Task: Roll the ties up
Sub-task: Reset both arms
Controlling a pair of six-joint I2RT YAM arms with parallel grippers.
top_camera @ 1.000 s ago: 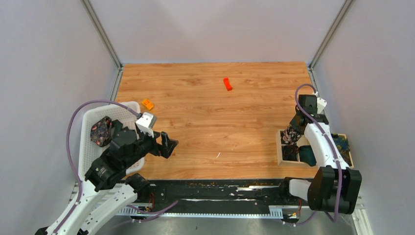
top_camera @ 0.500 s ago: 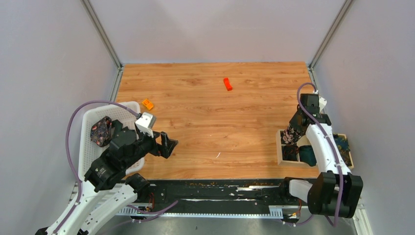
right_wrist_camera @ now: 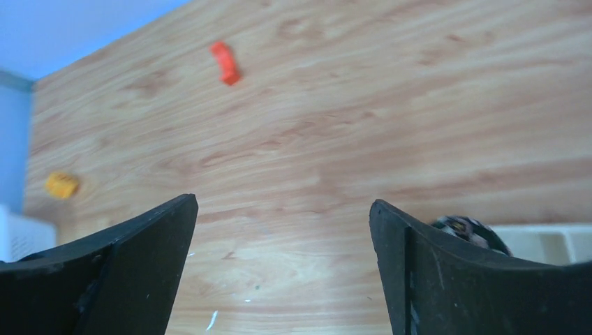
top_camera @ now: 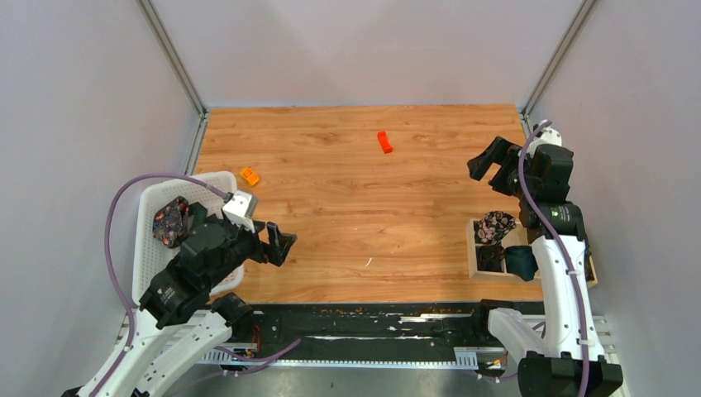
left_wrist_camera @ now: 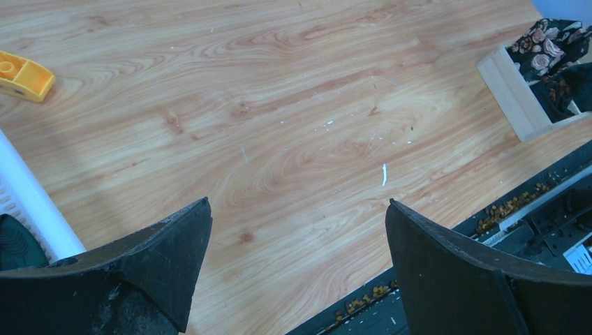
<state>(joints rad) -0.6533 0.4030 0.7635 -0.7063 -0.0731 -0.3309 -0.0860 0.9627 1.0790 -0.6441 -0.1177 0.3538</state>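
White lattice plastic basket (top_camera: 145, 248) at the table's left edge holds a bunched black necktie with small pink flowers (top_camera: 170, 222), lying in the basket's far part. The tie is folded on itself, so no long axis can be read. Just to the right of the basket, the left gripper (top_camera: 279, 244) hangs over the light wooden tabletop (top_camera: 372, 215). Its jaws are spread wide with nothing between them, and it points right, away from the basket. The tie therefore lies behind the gripper and to its left. By my judgement the coming move turns on this: the left arm is much the nearer one, but it would have to swing back over the basket rim to reach the tie.

A small yellow-orange plastic block (top_camera: 249, 175) by the basket's far right corner and, further right, a small red-orange plastic block (top_camera: 383, 141) lie well apart from both grippers.

At the right edge, the right gripper (top_camera: 489, 169) is raised, its jaws wide and empty. Nearer the robot's base sits a pale wooden divided box (top_camera: 473, 252). A rolled black flowered tie (top_camera: 495, 225) sits in its far-left compartment, and a dark teal tie (top_camera: 521, 263) in a compartment nearer the base. Both look already stowed. The right gripper is well apart from the basket.
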